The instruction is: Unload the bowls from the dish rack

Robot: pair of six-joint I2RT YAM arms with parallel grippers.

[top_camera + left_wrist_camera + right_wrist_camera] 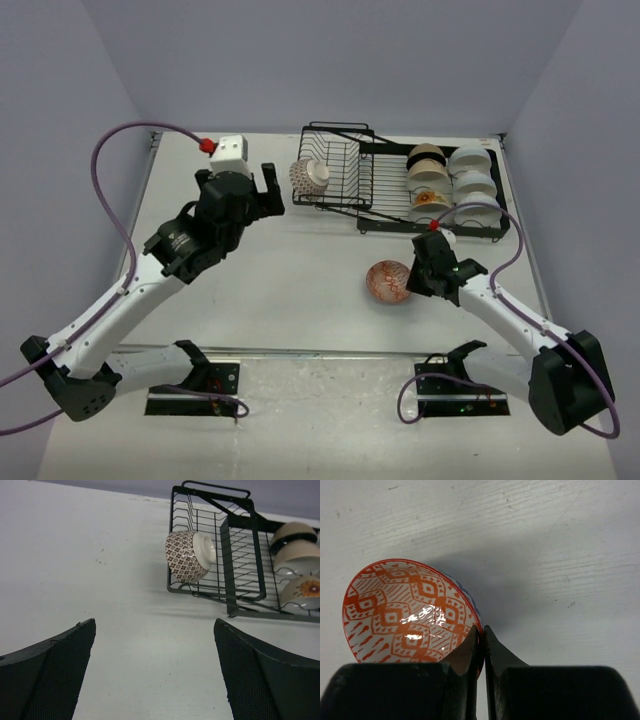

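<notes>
Closest to the near edge, right of middle, the right gripper (481, 630) is pinched tight on the rim of an orange-patterned bowl (405, 612). The bowl is tilted, and I can't tell if it touches the table (560, 540). Further back on the left, the left gripper (154, 625) hangs with its fingers wide apart, holding nothing. Along the far edge sits the dish rack (240, 545). A brown-patterned bowl (190, 556) lies on its side at the rack's left end, with other bowls (470, 185) stacked toward the far right corner.
</notes>
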